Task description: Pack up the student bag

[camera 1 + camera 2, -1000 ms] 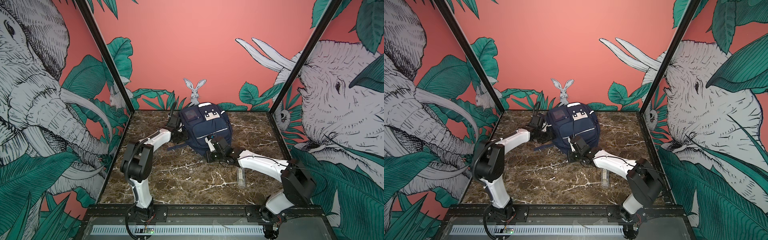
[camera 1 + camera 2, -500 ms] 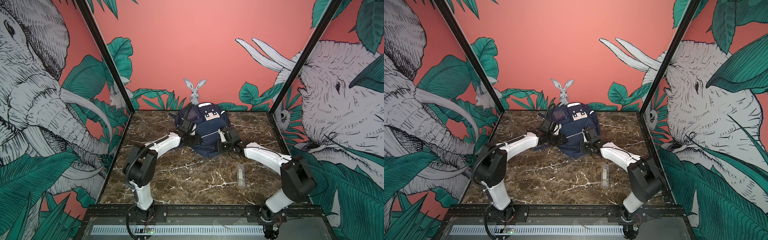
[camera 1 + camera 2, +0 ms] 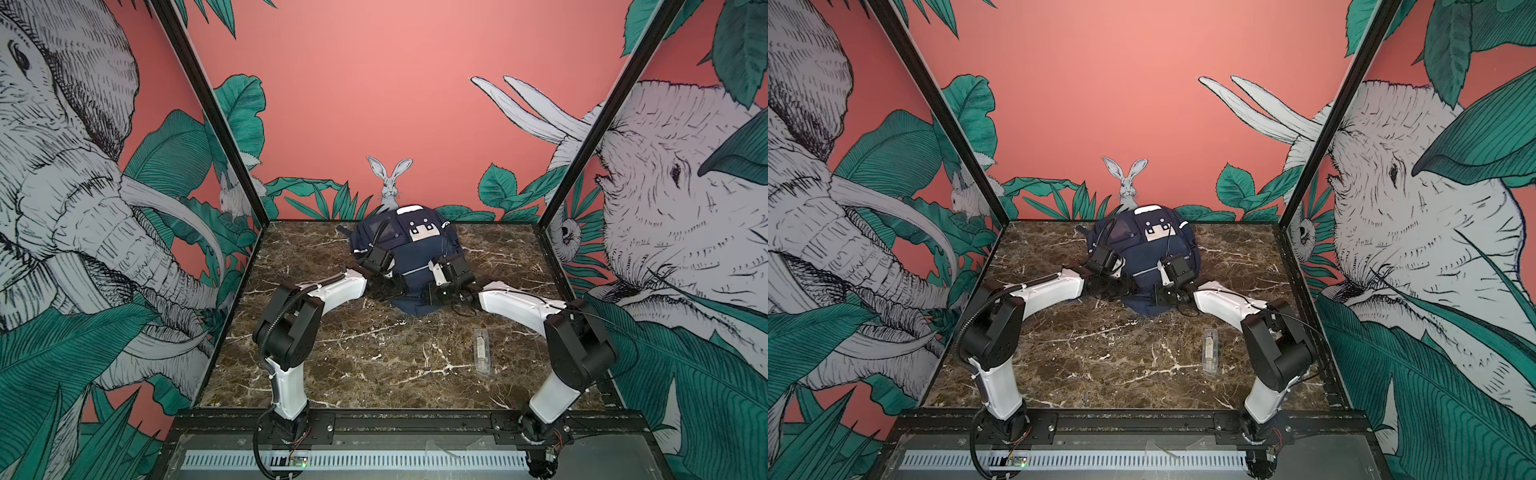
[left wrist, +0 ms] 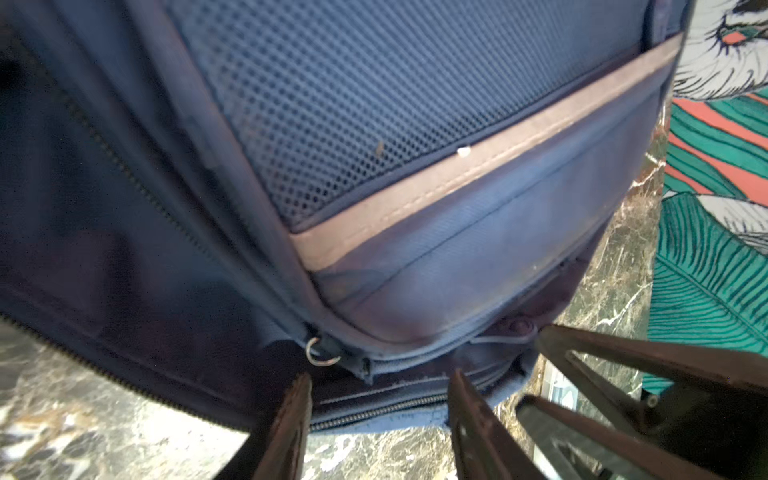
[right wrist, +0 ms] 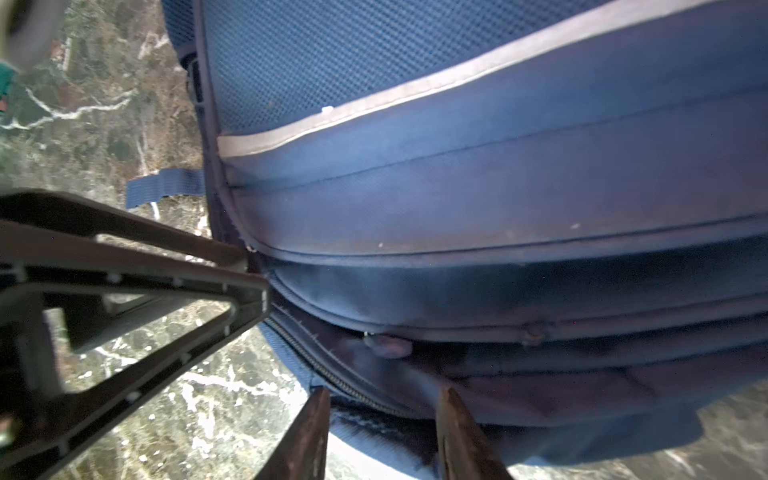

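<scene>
Student bag (image 3: 415,249) lies flat at the middle of the surface's (image 3: 374,365) far edge, zippered rim facing the near edge. Left pincer (image 4: 380,399) and right pincer (image 5: 384,411) sit side by side at that rim, each with fingers apart and the rim's fabric lying between them. Small clear case (image 3: 482,351) lies near the right edge, well apart from the bag.

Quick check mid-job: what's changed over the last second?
The left end effector swung from the student bag's left side to its near edge, close beside the right end effector, which also moved a little to the right and toward the far edge. Both now straddle that edge with jaws apart. Student bag and clear case stayed put.
</scene>
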Controlling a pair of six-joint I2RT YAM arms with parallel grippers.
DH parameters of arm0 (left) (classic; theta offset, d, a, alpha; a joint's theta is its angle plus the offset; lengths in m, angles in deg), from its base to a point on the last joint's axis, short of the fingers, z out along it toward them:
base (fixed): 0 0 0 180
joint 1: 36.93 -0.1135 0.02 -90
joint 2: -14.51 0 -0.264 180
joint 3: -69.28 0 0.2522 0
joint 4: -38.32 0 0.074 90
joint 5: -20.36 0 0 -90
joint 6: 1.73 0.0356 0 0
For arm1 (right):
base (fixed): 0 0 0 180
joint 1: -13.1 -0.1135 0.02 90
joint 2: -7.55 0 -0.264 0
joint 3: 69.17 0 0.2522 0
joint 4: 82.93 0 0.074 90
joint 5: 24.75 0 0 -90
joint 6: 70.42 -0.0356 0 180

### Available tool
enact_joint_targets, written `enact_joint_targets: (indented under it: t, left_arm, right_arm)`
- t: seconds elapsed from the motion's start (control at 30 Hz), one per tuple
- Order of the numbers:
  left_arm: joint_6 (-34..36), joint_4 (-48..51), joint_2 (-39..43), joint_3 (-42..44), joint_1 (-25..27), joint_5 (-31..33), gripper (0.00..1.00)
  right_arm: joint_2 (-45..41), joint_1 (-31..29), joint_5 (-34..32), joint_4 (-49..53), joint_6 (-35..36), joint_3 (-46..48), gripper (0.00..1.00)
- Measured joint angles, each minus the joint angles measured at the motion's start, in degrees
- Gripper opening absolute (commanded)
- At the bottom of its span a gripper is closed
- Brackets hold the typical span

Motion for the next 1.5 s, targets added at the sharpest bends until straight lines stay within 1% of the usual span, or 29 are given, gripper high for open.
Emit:
enact_joint_targets:
  t: [0.1, 0.27, 0.4, 0.5, 0.6, 0.7, 0.73, 0.8, 0.97, 1.13, 1.4, 1.5]
  left_arm:
    - [-0.7, -0.9, -0.1, 0.3, 0.0, 0.0, 0.55]
    - [-1.5, -2.5, -1.8, 0.3, 0.0, -0.4, 0.54]
    - [-2.0, -2.8, -2.6, 0.3, 0.0, -0.4, 0.50]
    - [-2.3, -3.4, -2.7, 0.3, 0.0, -0.4, 0.40]
    - [-2.4, -3.5, -3.0, 0.3, 0.0, -0.5, 0.21]
    - [-2.1, -3.1, -3.1, 0.2, 0.0, 0.0, 0.02]
    - [-1.8, -2.9, -3.1, -0.1, 0.0, 0.3, 0.00]
    - [-1.1, -2.3, -2.6, -0.2, 0.0, 1.0, 0.00]
    - [0.9, -0.6, 0.0, -0.2, -0.1, 2.1, 0.00]
    - [2.0, 0.7, 1.0, -0.5, -0.8, 2.2, 0.00]
    - [2.4, 1.5, 1.1, -0.6, -1.9, 1.9, 0.00]
    - [2.5, 2.1, 1.1, -1.0, -1.9, 1.7, 0.00]
  right_arm:
    - [0.0, 0.0, 0.3, -0.2, -0.4, 0.0, 0.45]
    - [2.0, 0.1, 0.0, 0.2, -0.3, -2.7, 0.45]
    - [3.6, 0.4, -0.2, 0.2, -0.2, -3.2, 0.45]
    - [4.5, 0.5, 0.3, 0.2, -0.2, -3.1, 0.44]
    - [4.5, 0.5, 0.5, -0.7, -0.2, -2.2, 0.45]
    - [4.5, 0.5, 0.8, -1.4, 0.1, -1.1, 0.49]
    - [4.5, 0.5, 1.0, -1.5, 0.5, -1.0, 0.50]
    - [4.5, 0.5, 1.6, -1.6, 0.9, -1.0, 0.50]
    - [4.5, 0.5, 3.6, -2.1, 1.9, -1.0, 0.46]
    - [4.5, 0.8, 7.1, -3.3, 1.9, -1.0, 0.39]
    - [4.5, 0.8, 8.5, -3.9, 2.0, -1.0, 0.25]
    - [4.7, 0.8, 8.6, -4.1, 2.1, -1.0, 0.25]
